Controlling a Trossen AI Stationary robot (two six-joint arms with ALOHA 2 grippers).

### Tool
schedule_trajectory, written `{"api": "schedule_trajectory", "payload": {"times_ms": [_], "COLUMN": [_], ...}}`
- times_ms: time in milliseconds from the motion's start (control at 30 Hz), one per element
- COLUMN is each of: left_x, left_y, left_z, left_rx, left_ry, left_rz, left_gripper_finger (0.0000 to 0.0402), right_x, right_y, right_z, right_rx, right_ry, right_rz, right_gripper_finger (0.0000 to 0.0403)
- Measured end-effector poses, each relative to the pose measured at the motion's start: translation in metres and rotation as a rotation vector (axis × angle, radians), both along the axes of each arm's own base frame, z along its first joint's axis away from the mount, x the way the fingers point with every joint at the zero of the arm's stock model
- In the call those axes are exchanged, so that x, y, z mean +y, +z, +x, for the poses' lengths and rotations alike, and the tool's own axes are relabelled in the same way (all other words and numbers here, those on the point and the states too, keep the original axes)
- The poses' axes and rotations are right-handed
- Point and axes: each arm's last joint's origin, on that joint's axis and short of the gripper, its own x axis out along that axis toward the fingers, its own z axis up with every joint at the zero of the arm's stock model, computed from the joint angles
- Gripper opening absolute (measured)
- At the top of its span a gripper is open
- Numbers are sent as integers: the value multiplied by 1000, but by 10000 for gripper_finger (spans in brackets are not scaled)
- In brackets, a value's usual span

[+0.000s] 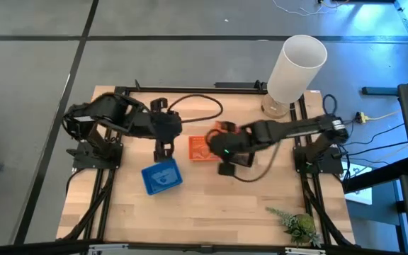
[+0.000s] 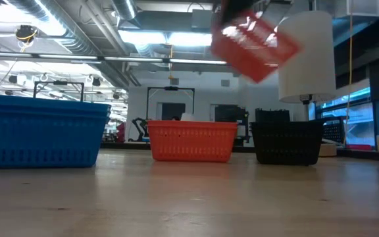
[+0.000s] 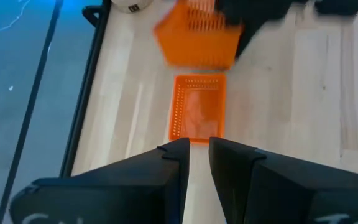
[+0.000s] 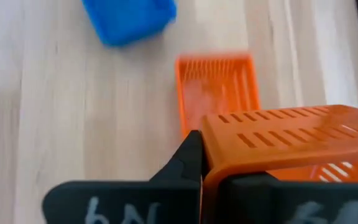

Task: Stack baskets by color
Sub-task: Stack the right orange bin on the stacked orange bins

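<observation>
An orange basket (image 1: 201, 148) rests on its bottom at mid-table. Next to it a black basket (image 2: 287, 143) stands toward the right, and a blue basket (image 1: 161, 177) stands nearer the front left. A second orange basket (image 2: 255, 45) hangs tilted high above the table, with my right gripper (image 1: 223, 144) shut on it. My left gripper (image 3: 195, 150) hovers left of the resting orange basket. It points down at the basket, with a narrow gap between its fingers and nothing in the gap. My right gripper pinches a wall of the raised orange basket at its edge (image 4: 215, 148) between the two fingers; one finger (image 4: 188, 165) lies on the wall's outer side. The fingers slant down from the table's right. The basket is lifted clear and tilted.
A tall white cylinder (image 1: 296, 65) stands at the far right corner. A small green plant (image 1: 297, 225) lies near the front right edge. A black cable (image 1: 198, 105) loops over the far part of the table. Bare wood lies along the near edge.
</observation>
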Motion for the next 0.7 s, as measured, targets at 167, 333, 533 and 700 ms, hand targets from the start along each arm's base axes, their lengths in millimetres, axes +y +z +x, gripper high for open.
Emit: {"api": "schedule_trajectory", "payload": {"times_ms": [167,333,533,700], "left_x": [3,7,10,10], "left_y": [12,18,20,20], "left_z": [-18,-27,-31,-31], "left_rx": [-50,-78,-92,-88], "left_ry": [11,24,40,34], "left_rz": [-20,-13,-2,8], "left_gripper_finger": [54,54,54,54], "right_x": [-24,-40,-44,-45], "right_y": [-10,-36,-65,-75], "right_z": [48,77,85,84], "right_rx": [-112,-90,16,85], "right_ry": [55,79,78,68], "right_rz": [19,73,95,88], "right_gripper_finger": [0,0,0,0]}}
